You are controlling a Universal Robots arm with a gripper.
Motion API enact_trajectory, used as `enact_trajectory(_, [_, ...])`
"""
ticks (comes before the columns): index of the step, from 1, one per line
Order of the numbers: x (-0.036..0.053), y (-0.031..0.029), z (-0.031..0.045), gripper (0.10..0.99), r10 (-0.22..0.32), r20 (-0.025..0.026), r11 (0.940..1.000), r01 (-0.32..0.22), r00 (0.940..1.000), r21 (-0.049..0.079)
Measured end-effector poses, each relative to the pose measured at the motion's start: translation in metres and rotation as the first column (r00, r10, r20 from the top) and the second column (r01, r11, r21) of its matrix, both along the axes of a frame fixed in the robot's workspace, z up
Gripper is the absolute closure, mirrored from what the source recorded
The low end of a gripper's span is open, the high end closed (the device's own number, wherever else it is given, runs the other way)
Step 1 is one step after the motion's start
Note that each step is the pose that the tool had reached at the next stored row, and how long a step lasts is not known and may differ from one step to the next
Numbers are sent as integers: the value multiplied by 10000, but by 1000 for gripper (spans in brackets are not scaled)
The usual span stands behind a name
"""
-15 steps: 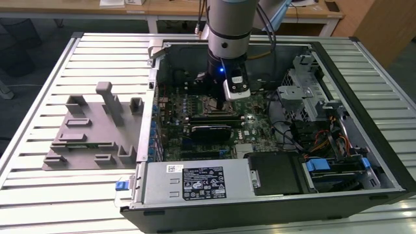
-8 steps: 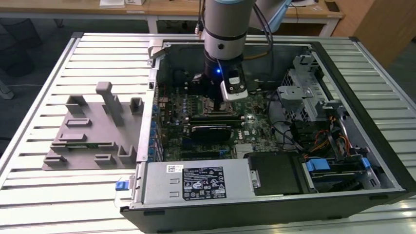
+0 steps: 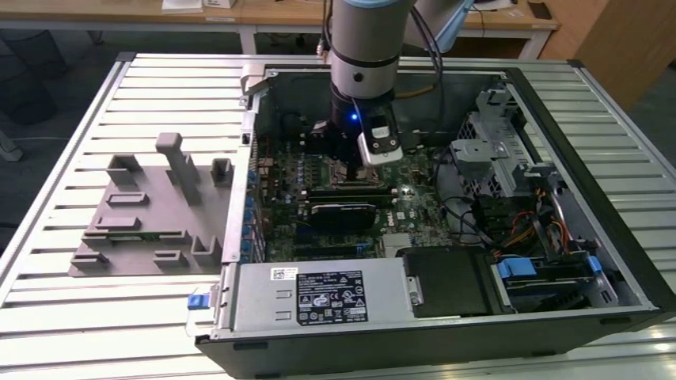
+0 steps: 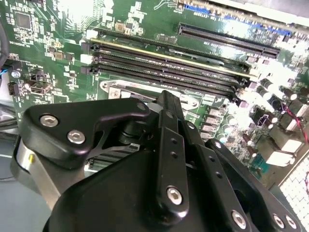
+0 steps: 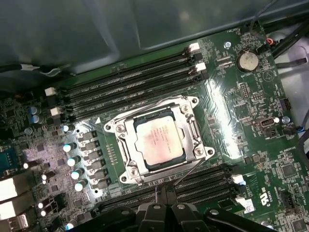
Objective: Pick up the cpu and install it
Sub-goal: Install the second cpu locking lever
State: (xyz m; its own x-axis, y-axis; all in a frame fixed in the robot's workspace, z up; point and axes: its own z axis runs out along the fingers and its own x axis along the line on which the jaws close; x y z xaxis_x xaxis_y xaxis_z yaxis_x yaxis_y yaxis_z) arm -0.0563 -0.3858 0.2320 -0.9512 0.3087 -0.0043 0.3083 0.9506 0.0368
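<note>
- Placement status: the cpu (image 5: 158, 142) lies flat inside the socket frame (image 5: 198, 118) on the motherboard (image 5: 251, 121), silvery top plate facing up, its edges parallel to the frame in the first wrist view.
- Seating check: judged from that view, the chip sits level with no corner riding on the frame; a good install needs exactly this, with no sideways push and no downward force on the plate.
- Gripper (image 5: 164, 195) state: the fingers (image 4: 169, 121) stand together and hold nothing; their tips are just beside the socket frame, clear of the chip.
- Arm pose: the wrist (image 3: 365, 71) hangs vertically over the open computer case (image 3: 591, 182), tool pointing straight down at the socket frame.
- Surroundings: memory slots (image 5: 130, 87) run along both sides of the socket frame; a grey fixture (image 3: 148, 210) rests on the bench (image 3: 63, 142), well apart from the socket frame.
</note>
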Motion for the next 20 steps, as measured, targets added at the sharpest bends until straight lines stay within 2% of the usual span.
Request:
enact_trajectory(6, [-29, -23, -40, 980, 385, 6, 9992, -385, 9993, 48])
enact_trajectory(11, [-68, -39, -86, 980, 590, 20, 9977, -590, 9983, 325])
enact_trajectory(17, [-114, -108, -123, 980, 663, 34, 9962, -664, 9978, 565])
enact_trajectory(20, [-145, -139, -139, 980, 678, 46, 9950, -680, 9977, 737])
